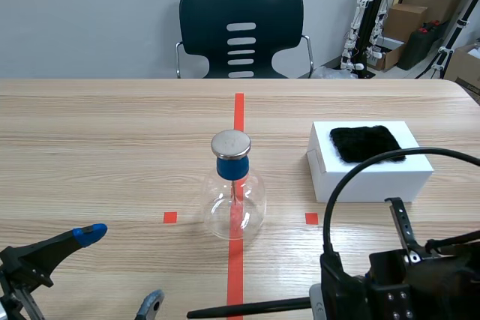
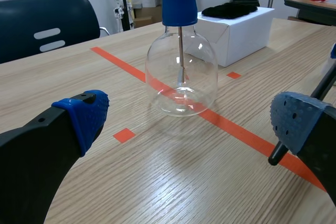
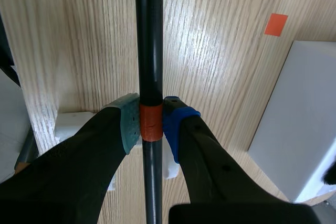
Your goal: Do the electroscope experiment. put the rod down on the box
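Near the table's (image 1: 112, 125) front edge, my right gripper (image 3: 150, 116) clamps the black rod (image 3: 149, 51) at its orange band (image 3: 151, 124), my left gripper (image 2: 190, 118) gaping idle — next, I judge, a lowering to lay it on the small white rest beneath it.

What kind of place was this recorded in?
Probably a robotics lab or workroom. There is a wooden table with orange-red tape marks, an empty office chair behind it, and cardboard boxes and equipment stands crowded into the far corner.
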You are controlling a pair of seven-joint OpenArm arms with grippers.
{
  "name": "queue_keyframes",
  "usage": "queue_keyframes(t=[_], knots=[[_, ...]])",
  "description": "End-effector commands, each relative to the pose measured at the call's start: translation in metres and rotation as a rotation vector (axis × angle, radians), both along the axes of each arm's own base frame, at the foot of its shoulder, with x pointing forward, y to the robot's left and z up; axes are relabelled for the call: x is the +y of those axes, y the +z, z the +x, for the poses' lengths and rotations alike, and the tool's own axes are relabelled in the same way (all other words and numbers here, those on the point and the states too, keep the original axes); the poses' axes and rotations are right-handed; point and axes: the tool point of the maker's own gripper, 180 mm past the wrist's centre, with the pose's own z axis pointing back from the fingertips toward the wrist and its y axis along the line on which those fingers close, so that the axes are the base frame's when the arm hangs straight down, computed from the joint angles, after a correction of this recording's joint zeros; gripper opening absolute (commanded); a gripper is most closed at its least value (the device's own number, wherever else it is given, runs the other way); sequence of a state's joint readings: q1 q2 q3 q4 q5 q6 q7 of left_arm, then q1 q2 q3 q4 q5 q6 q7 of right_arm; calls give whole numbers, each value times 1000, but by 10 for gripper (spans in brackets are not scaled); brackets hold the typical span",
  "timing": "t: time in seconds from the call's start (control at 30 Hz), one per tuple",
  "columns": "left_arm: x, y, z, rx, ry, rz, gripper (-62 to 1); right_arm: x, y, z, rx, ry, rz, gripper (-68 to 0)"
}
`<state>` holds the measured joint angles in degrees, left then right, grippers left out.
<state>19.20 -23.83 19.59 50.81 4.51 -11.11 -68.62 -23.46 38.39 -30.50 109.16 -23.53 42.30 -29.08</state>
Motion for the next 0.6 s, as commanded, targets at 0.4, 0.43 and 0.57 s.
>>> queue_keyframes(t=[0.4,0.43,0.57], knots=[[0,5,2,-17,3,-18,14,8,-18,-1,46,7,21,-664],[0,5,2,-18,3,-18,14,7,-19,-2,48,5,20,-664],[0,5,2,-17,3,-18,14,7,-23,3,50,-9,20,-664]])
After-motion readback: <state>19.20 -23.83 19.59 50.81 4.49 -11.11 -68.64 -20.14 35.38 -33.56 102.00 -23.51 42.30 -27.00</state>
